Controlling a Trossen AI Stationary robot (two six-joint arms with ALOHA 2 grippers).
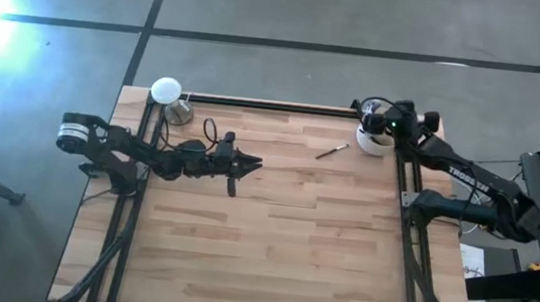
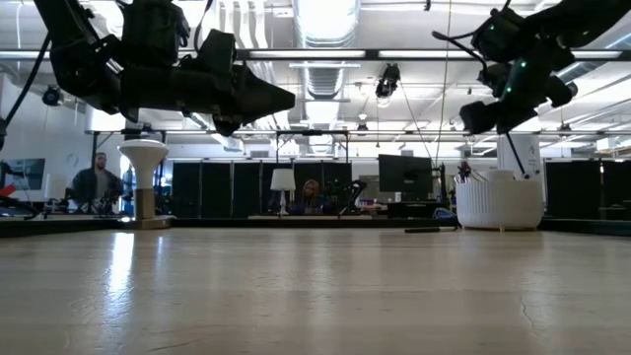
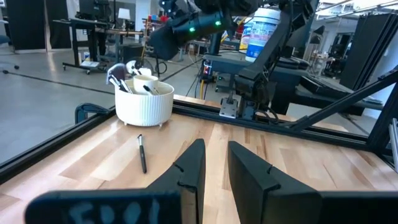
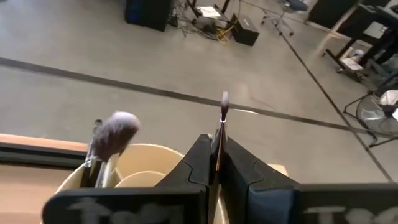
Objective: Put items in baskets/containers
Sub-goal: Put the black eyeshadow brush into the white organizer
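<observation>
Pale wood-plank table (image 1: 270,242); right end effector (image 4: 216,163) pinching thin brush (image 4: 222,127) above ribbed cream cup (image 3: 144,104); left end effector (image 3: 214,168) released.

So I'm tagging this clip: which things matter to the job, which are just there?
Job: round cream-white cup holding brushes; thin dark brush lying on the table; brush gripped by the right gripper.
Just there: white disc on brass-coloured stand; idle left gripper.
</observation>
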